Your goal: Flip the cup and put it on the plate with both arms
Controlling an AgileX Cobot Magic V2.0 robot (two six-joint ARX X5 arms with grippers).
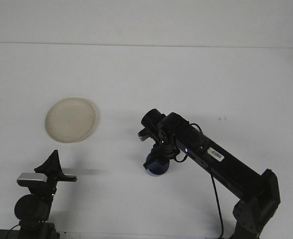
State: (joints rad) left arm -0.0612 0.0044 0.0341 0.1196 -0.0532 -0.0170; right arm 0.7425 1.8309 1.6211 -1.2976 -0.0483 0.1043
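White matte tabletop (pixel 196 74): fills the front view to a pale back edge. Shallow round cream plate (pixel 70 119): lies flat on the left half of the table, nothing on it. Small dark blue cup (pixel 157 164): near the table's middle, low against the surface, well apart from the plate and to its right; whether it touches the table cannot be told, nor which way its mouth faces. Right gripper (pixel 158 155): black, pointed downward, pinching the blue cup from above, its wrist and cabling covering the cup's upper part. Right arm (pixel 221 162): long black link running from the lower right corner up and leftward to the gripper, bearing a white label and a small lit indicator. Left gripper (pixel 52 164): black, at the lower left, below the plate, holding nothing; whether its claw is spread or pressed together cannot be told from this angle.
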